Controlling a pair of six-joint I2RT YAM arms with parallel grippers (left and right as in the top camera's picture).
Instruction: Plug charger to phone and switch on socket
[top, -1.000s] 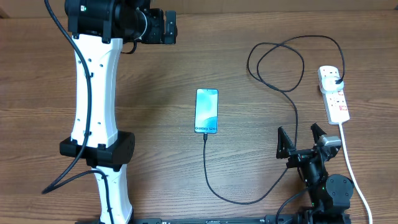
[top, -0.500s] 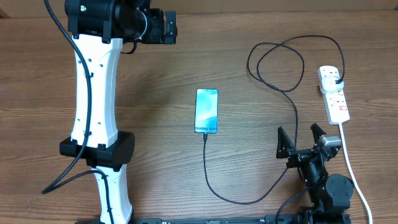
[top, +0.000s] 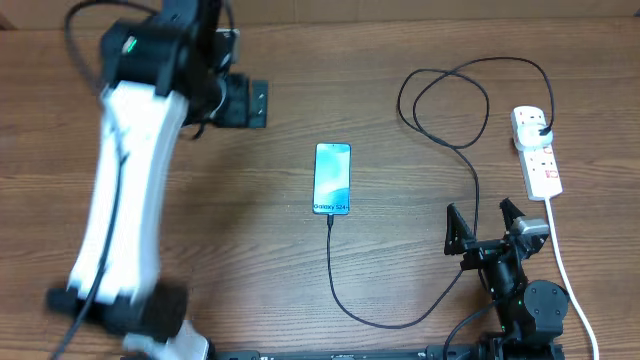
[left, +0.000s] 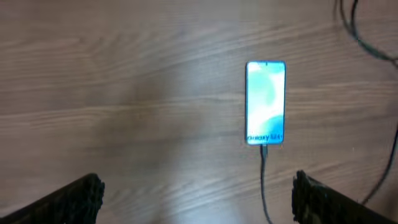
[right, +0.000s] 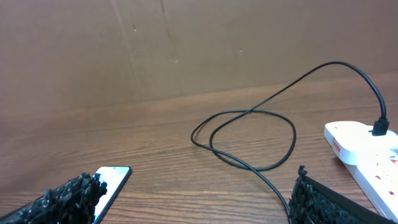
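The phone lies flat mid-table with its blue screen lit. The charger, a thin black cable, meets the phone's near edge with its plug tip and looks inserted. From there it curves right and loops up to a black plug in the socket, a white strip at the far right. My left gripper hovers open, left of and beyond the phone. In the left wrist view the phone lies ahead of its spread fingers. My right gripper rests open near the front, left of the socket's near end.
The socket's white cord runs toward the front edge on the right, past my right arm's base. The charger's loops lie between the phone and the socket. A brown wall stands behind the table.
My left arm has swung, blurred by motion, and its gripper has come nearer, closer to the phone. The right arm, phone and cable have not moved.
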